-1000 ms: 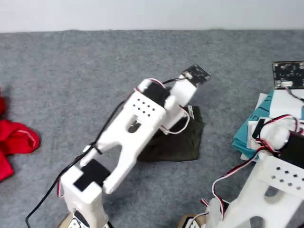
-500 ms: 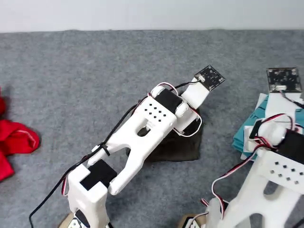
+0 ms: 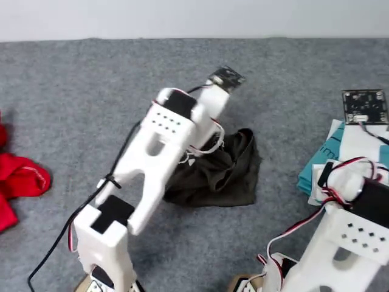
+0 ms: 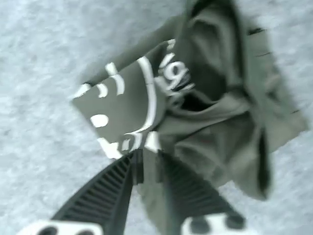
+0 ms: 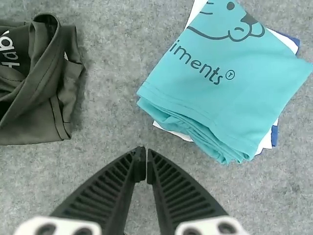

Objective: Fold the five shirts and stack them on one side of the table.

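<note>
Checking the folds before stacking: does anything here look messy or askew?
Yes. The dark green shirt in the middle is rumpled, with part of it pinched in the left hand. The red shirt lies crumpled on the left side. The teal shirt looks neatly folded.

The teal shirt [image 5: 244, 98], topmost on the right-hand stack, bears dark lettering with a small circled mark. The olive shirt [image 4: 220, 132] at centre bears white print, crumpled and unreadable.

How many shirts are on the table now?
5: red shirt crumpled at the left edge; dark shirt mid-table in the left gripper; stacked at right, teal shirt over white shirt and blue shirt edges. More may be hidden.
</note>
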